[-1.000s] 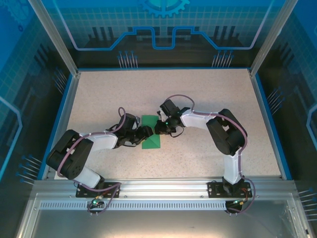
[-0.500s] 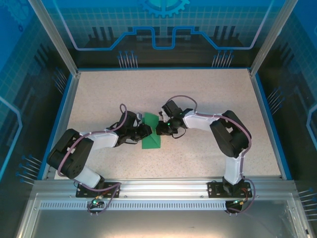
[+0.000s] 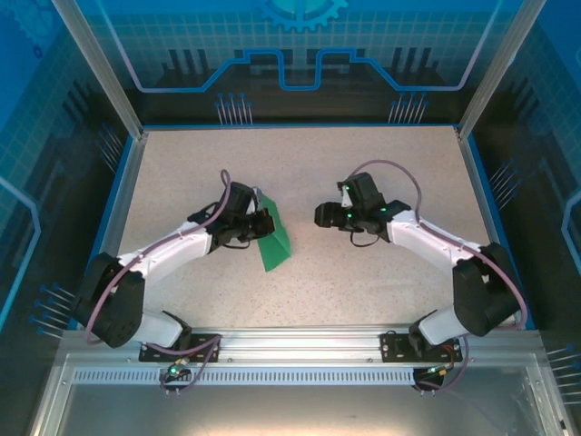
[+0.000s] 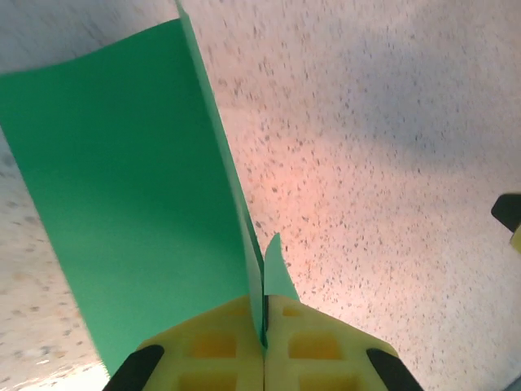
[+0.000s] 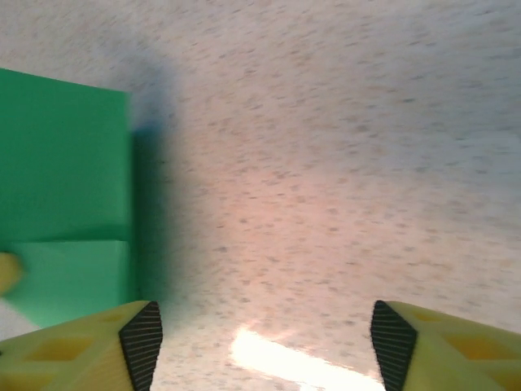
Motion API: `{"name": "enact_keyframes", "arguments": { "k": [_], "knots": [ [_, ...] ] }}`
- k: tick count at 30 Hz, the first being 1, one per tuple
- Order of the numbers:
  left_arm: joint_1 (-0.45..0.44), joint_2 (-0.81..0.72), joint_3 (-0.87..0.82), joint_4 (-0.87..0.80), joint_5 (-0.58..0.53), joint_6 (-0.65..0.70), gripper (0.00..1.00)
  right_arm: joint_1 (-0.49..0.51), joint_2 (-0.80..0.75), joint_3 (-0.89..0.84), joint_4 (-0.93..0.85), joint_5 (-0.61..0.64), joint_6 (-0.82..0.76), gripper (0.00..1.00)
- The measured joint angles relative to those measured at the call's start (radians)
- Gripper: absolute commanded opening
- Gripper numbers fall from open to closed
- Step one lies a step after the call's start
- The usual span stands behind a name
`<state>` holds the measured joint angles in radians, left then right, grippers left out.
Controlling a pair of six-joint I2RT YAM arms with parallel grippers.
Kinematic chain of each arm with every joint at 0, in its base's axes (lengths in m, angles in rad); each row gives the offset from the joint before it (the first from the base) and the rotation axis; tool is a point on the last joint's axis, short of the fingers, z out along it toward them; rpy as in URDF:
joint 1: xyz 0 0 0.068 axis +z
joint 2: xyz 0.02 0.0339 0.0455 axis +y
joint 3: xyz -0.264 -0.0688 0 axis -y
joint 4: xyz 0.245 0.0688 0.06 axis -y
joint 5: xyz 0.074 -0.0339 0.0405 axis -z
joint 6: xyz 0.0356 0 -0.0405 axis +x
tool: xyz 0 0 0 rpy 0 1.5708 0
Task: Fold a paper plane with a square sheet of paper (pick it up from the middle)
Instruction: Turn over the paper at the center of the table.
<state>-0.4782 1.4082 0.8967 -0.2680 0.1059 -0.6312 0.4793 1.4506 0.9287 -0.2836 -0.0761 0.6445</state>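
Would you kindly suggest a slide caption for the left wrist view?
Creased green paper pinched in the shut left end effector, speckled table behind.

Table: you're looking at a speckled beige top (image 3: 381, 173), flat and matte, with a blue rim (image 3: 116, 227) along its left, far and right edges.
Near edge: a silver rail (image 3: 300, 345) runs the full width here.
On it: the square sheet of paper (image 3: 275, 247), green and creased, is just left of the surface's centre, about midway between the near and far edges.
Contact: the sheet is tilted up along its fold; you can't tell whether its low corner touches the top.
Shadow: a dark band (image 5: 155, 212) falls on the surface right beside the sheet's edge.
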Motion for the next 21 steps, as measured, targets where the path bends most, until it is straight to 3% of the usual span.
{"name": "enact_keyframes", "arguments": {
  "k": [4,9,16,21],
  "knots": [
    [-0.029,0.000,0.146,-0.205,-0.144,0.047,0.08,-0.044,-0.088,-0.075,-0.021,0.042,-0.023,0.89],
    [-0.127,0.068,0.338,-0.429,-0.389,0.087,0.08,-0.093,-0.184,-0.130,-0.036,0.074,-0.047,0.95],
    [-0.275,0.357,0.568,-0.689,-0.743,0.076,0.08,-0.146,-0.261,-0.178,-0.056,0.095,-0.050,0.96],
    [-0.353,0.560,0.639,-0.779,-0.847,0.038,0.09,-0.151,-0.280,-0.193,-0.064,0.095,-0.033,0.96]
  ]
}}
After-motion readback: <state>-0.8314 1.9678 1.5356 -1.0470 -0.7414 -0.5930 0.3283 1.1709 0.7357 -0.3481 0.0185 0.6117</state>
